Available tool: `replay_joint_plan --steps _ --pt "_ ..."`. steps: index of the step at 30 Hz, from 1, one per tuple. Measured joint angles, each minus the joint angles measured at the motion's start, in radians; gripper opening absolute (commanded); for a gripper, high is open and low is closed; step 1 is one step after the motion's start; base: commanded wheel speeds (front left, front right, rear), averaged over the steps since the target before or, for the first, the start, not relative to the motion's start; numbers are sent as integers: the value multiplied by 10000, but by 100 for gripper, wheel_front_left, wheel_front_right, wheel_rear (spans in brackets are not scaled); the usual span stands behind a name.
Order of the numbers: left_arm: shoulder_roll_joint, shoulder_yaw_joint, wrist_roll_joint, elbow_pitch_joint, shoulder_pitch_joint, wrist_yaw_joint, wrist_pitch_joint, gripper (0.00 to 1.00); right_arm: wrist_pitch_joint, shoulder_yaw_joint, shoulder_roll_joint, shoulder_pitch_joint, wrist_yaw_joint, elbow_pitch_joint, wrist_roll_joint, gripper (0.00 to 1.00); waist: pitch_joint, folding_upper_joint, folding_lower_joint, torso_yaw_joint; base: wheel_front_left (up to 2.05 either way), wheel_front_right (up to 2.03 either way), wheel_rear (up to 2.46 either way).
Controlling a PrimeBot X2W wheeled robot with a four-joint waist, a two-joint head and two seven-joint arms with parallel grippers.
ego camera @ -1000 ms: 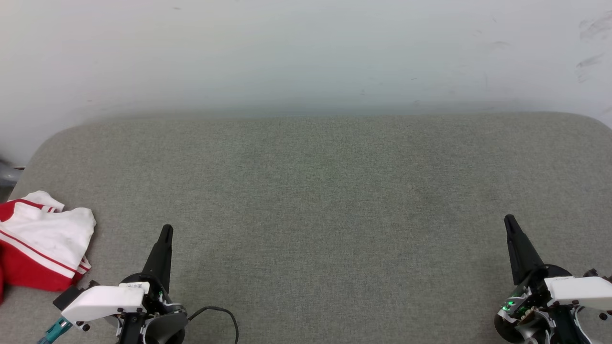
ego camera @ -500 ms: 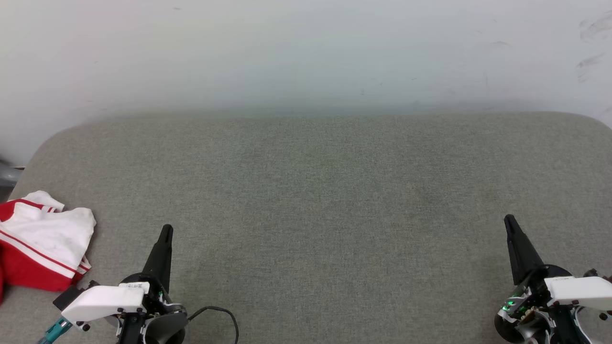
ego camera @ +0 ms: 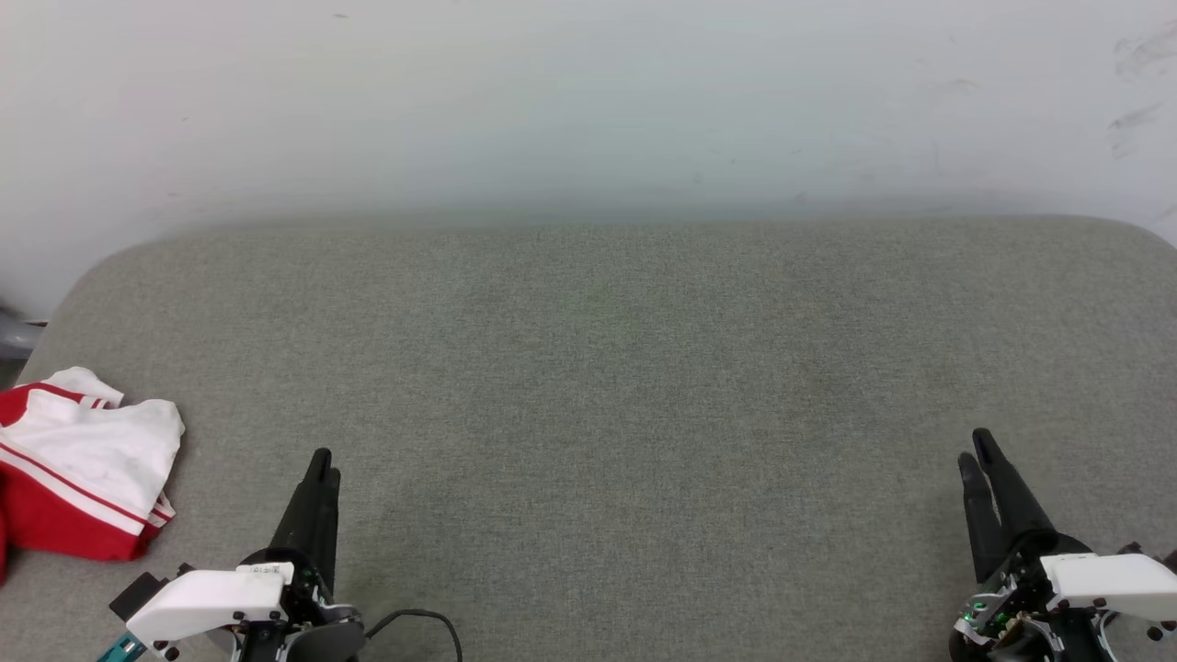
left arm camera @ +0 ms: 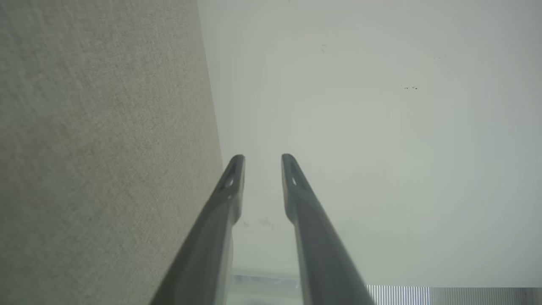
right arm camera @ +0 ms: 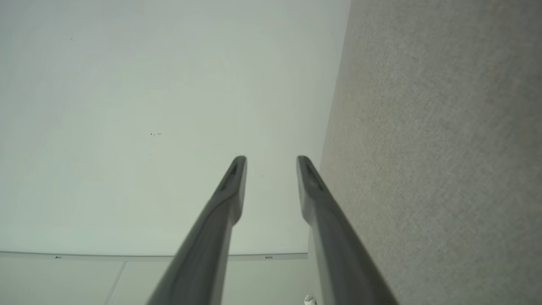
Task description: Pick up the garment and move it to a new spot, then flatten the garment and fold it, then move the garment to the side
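Red-and-white garment (ego camera: 87,478) lies crumpled at the left edge of the grey cushion (ego camera: 588,349), partly out of frame and untouched. Near it sits the left gripper (ego camera: 322,462), fingers slightly apart, empty; the right gripper (ego camera: 975,450) is well apart across the cushion, likewise parted and empty. Step in hand: first pick-up, not begun. Next, as I judge it, the left arm reaches leftward and pinches a raised fold.

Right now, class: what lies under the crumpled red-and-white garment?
The garment rests on the grey fabric surface. Whatever lies beneath its folds is covered, and its left part runs out of the picture.
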Motion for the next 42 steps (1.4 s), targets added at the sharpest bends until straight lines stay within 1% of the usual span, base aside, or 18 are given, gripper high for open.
replay_joint_plan --steps 7,20,26,29,32,42 --pt "-10 -405 88 -127 95 0 -316 100 -326 209 10 130 0 -238 -142 100 9 0 0 -4 0 0 0" --pt "0 -1243 268 -894 69 0 -1014 100 -1003 646 12 334 0 -1308 -512 100 37 0 0 8 0 0 0" --pt "35 -1478 669 -1181 51 0 -1266 100 -1254 769 -10 456 0 -1649 -988 100 46 0 0 9 0 0 0" --pt "50 -1584 1114 -1317 49 0 -1367 100 -1363 794 -63 470 0 -1722 -1592 100 49 0 0 8 0 0 0" --pt "65 -1639 1778 -1442 46 0 -1471 100 -1475 815 -132 498 0 -1762 -2466 100 49 0 0 7 0 0 0" --pt "36 -1708 4660 -1601 49 0 -1814 100 -1818 612 -69 647 0 -2010 -5676 100 28 0 -1 1 0 0 0"
